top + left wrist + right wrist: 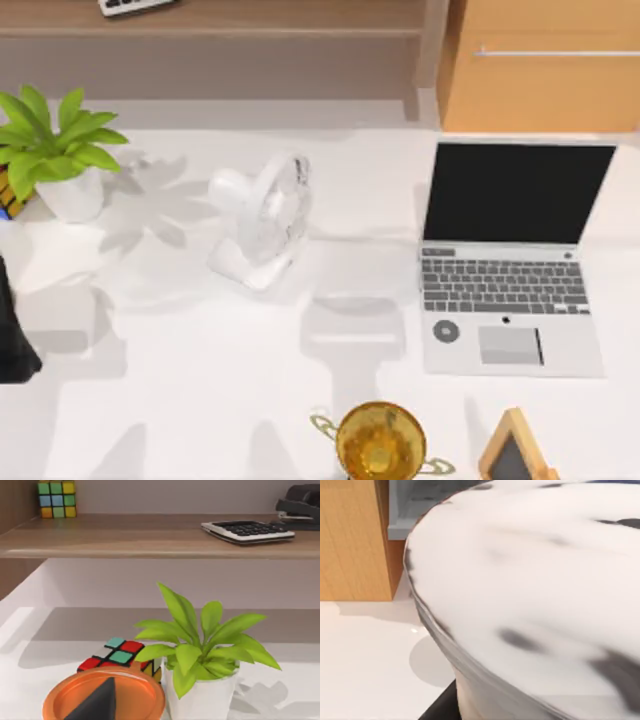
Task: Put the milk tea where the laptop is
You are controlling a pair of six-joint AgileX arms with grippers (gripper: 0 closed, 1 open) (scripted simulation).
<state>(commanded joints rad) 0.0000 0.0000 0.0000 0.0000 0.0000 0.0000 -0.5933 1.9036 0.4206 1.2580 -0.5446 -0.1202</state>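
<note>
The laptop [512,258] lies open on the right side of the table, black screen up and silver keyboard deck toward the front. The milk tea [535,595] looms very close in the right wrist view as a white rounded top with dark blotches. A dark part of my right gripper [442,705] lies against its side low down. A wooden cabinet [352,540] stands behind it. My left arm [15,340] is parked at the table's left edge, and the dark tip of my left gripper [95,702] sits in front of an orange disc [102,697].
A white desk fan [262,222] lies mid-table. A potted plant [62,150] and a colour cube [120,655] stand at the back left. A gold trophy [380,440] and a small chalkboard [515,452] are at the front edge. A calculator [247,530] rests on the shelf.
</note>
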